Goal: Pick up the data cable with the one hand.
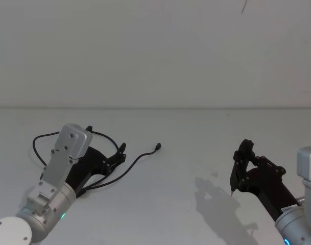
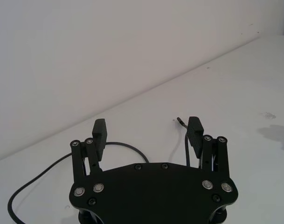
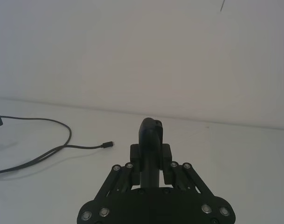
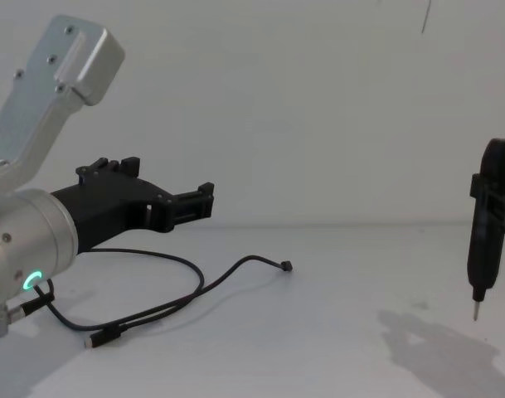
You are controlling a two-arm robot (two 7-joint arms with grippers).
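The data cable (image 1: 136, 162), a thin black cord doubled in loose curves, lies on the white table (image 1: 196, 153), one small plug (image 1: 158, 147) pointing right. It also shows in the chest view (image 4: 194, 287), the right wrist view (image 3: 63, 140) and the left wrist view (image 2: 39, 179). My left gripper (image 1: 105, 139) hovers a little above the cable's middle, open, with nothing between its flat jaws (image 2: 147, 133) (image 4: 169, 184). Far off at the right, my right gripper (image 1: 236, 176) hangs above the table, shut on a slim dark tool, its pale tip pointing down.
A short dark lead with a metal plug (image 4: 20, 308) hangs by my left wrist. A pale wall (image 1: 155, 51) stands behind the table's far edge. Bare white table lies between the two arms.
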